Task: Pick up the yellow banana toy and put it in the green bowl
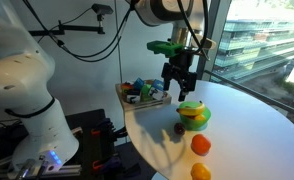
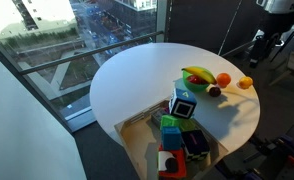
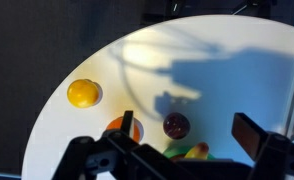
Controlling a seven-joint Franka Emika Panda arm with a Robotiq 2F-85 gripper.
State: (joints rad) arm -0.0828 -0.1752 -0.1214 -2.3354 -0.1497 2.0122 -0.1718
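The yellow banana toy (image 1: 192,110) lies in the green bowl (image 1: 196,123) near the round white table's edge. Both show in another exterior view, banana (image 2: 198,72) and bowl (image 2: 193,81). In the wrist view the banana (image 3: 195,151) and the bowl's green rim (image 3: 174,152) peek out at the bottom, partly hidden by the gripper body. My gripper (image 1: 179,84) hangs open and empty just above and beside the bowl. Its two fingers spread wide in the wrist view (image 3: 185,124).
A dark plum toy (image 3: 176,125) lies next to the bowl. Two round fruit toys (image 1: 200,145) (image 1: 200,171) lie nearer the table edge. A shallow tray of mixed objects (image 2: 177,140) stands on the table's far side from the window.
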